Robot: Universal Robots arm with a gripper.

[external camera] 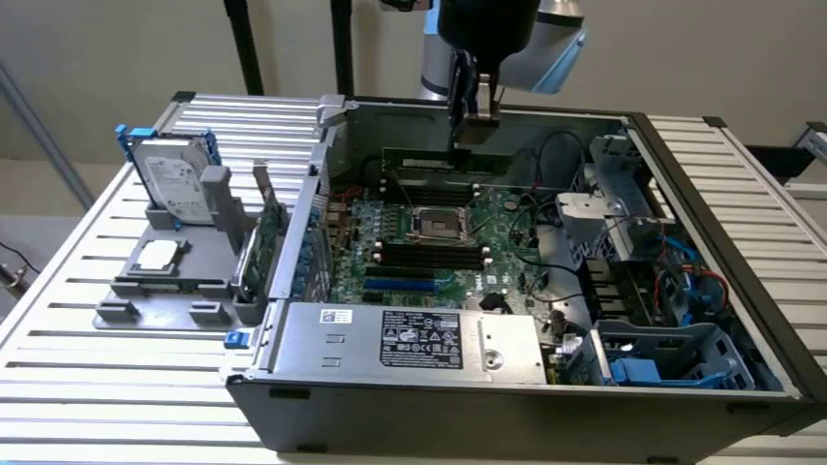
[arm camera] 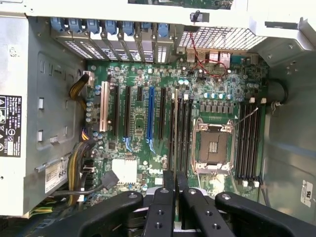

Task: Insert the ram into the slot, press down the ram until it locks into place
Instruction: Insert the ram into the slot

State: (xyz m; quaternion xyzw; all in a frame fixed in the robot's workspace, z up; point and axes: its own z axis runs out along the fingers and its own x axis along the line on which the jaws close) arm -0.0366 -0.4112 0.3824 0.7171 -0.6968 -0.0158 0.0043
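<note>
End effector (external camera: 467,141) clamped on 1 end of the ram (external camera: 421,161) above the motherboard (external camera: 494,215) — a light, stiff, fragile stick, likely best held by its edges — not its chips.

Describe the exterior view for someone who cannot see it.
A dark robot gripper holds a long, thin green ram stick above a green motherboard inside an open grey metal computer case, which sits on a slatted metal table.
</note>
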